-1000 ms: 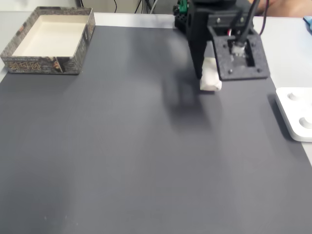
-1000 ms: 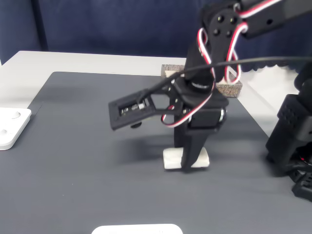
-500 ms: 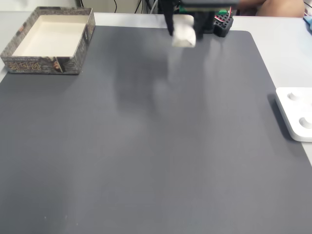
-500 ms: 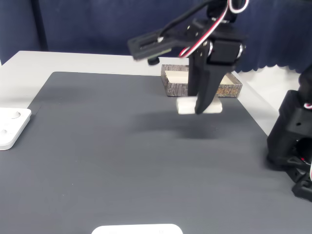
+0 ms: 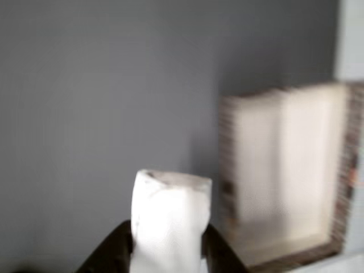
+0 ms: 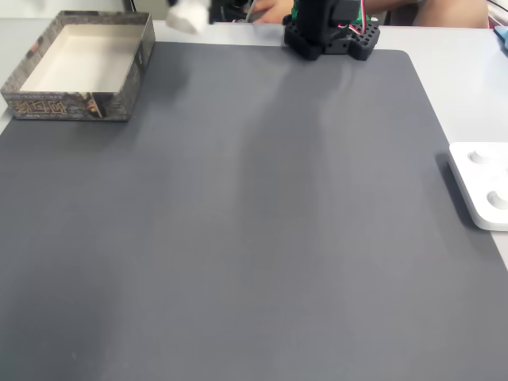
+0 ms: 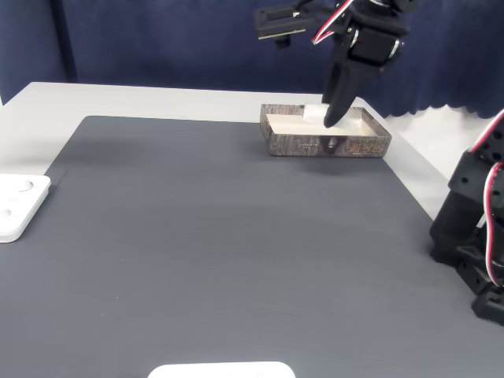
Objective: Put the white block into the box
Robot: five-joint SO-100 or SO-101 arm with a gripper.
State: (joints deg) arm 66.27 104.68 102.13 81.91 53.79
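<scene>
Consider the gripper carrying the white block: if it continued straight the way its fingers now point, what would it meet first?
The gripper points down with the white block between its fingers. Going on, it would probably meet the dark grey mat beside the box, though depth is unclear here.

arm raised high, tool (image 7: 335, 120) pointing down, seemingly clamped

Matte black arm (image 7: 370, 39), red-and-white cables, tapered black hand (image 7: 335, 110)
</scene>
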